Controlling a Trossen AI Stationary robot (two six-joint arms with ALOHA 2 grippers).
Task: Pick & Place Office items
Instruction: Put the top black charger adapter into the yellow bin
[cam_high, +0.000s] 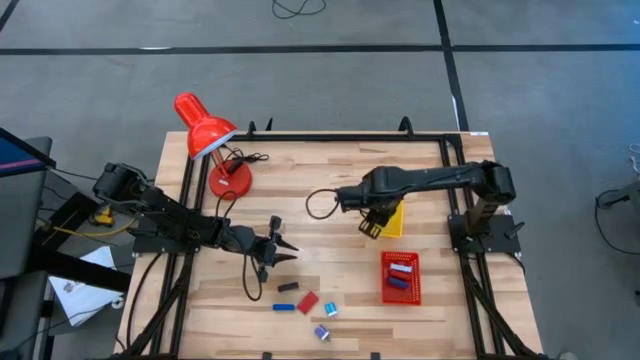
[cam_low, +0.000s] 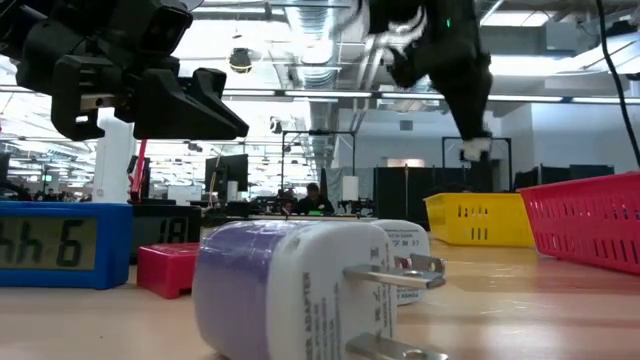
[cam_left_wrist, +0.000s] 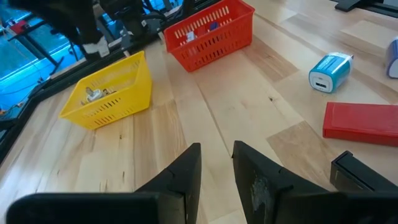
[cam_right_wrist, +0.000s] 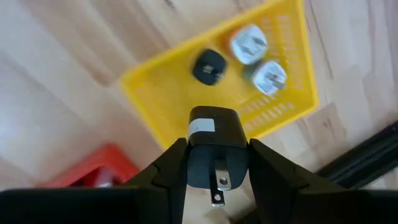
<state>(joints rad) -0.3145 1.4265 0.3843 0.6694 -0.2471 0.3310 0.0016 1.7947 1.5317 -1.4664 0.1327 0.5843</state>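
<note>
My right gripper (cam_right_wrist: 214, 163) hangs over the yellow tray (cam_right_wrist: 149, 112) at the table's right middle (cam_high: 395, 222), shut on a black plug adapter (cam_right_wrist: 211, 146). A black adapter (cam_right_wrist: 208, 66) and two white ones (cam_right_wrist: 249, 42) lie in that tray. My left gripper (cam_left_wrist: 217, 165) hovers low at the table's middle (cam_high: 280, 248), open by a narrow gap and holding nothing. Just nearward of it lie a black bar (cam_high: 288, 287), a blue bar (cam_high: 283, 307), a red block (cam_high: 307, 302), a light-blue adapter (cam_high: 330, 310) and a purple-and-white adapter (cam_high: 322, 332). My right gripper pinches the black plug adapter by the two opposite sides of its body (cam_right_wrist: 194, 155), between the two fingers (cam_right_wrist: 168, 177). It comes from above, pointing down. The adapter is lifted clear over the yellow tray, with its metal prongs (cam_right_wrist: 219, 180) turned back toward the wrist.
A red mesh basket (cam_high: 400, 277) with blue and white pieces stands nearward of the yellow tray. A red desk lamp (cam_high: 212, 140) and its cord occupy the far left. A black cable loops at the middle (cam_high: 318, 205). Bare wood lies between the two grippers.
</note>
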